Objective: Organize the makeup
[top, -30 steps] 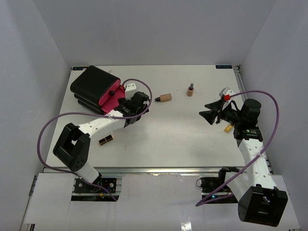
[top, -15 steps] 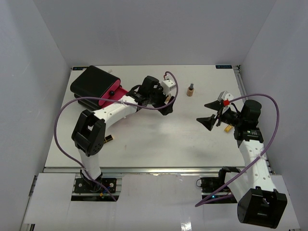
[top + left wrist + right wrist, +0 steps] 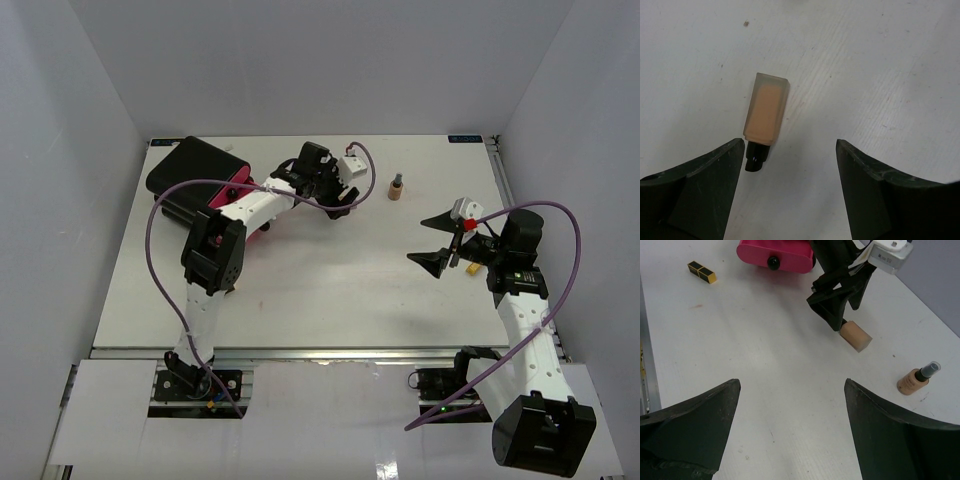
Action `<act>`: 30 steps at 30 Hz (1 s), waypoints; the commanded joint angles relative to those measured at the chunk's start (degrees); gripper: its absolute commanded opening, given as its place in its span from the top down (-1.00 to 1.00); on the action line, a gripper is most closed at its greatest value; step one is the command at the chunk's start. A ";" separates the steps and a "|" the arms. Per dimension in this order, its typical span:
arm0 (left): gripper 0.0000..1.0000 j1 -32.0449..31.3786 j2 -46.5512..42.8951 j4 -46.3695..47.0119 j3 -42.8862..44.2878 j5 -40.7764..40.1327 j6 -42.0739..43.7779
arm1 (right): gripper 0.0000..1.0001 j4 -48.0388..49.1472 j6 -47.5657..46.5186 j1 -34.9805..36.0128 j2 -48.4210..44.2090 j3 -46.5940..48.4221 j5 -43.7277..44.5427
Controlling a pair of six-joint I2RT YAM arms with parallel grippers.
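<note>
A beige foundation tube with a black cap lies flat on the white table. My left gripper hangs open just above it, and the cap sits beside the left finger. From the right wrist view the same tube pokes out under the left gripper. In the top view the left gripper hides the tube. A tiny tan bottle stands upright to its right. My right gripper is open over bare table with nothing between its fingers. A gold-and-black lipstick lies far left.
The large black-and-pink case sits open at the back left, its pink front facing the table's middle. A small gold item lies by the right arm's wrist. Purple cables loop over both arms.
My left arm has swung away from the case, right and farther back, to hover over the foundation tube. The right gripper has opened wider and shifted slightly toward the near side.
</note>
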 commanded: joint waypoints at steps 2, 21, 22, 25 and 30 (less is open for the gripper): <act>-0.68 0.22 4.18 0.21 4.95 0.42 2.40 | -0.83 -0.13 -1.22 -0.33 -0.45 0.18 -1.87; -0.61 0.31 9.78 3.57 7.98 -7.37 2.82 | -0.85 -0.13 -1.14 -0.42 -0.48 0.21 -2.31; -0.63 0.31 9.79 3.91 8.24 -7.74 3.13 | -0.85 -0.13 -1.14 -0.40 -0.47 0.21 -2.29; -0.68 0.22 10.04 3.87 9.26 -6.69 5.18 | -0.85 -0.13 -1.14 -0.42 -0.51 0.21 -2.13; -0.71 0.31 10.09 3.41 8.72 -4.85 8.12 | -0.85 -0.10 -1.14 -0.42 -0.42 0.18 -2.05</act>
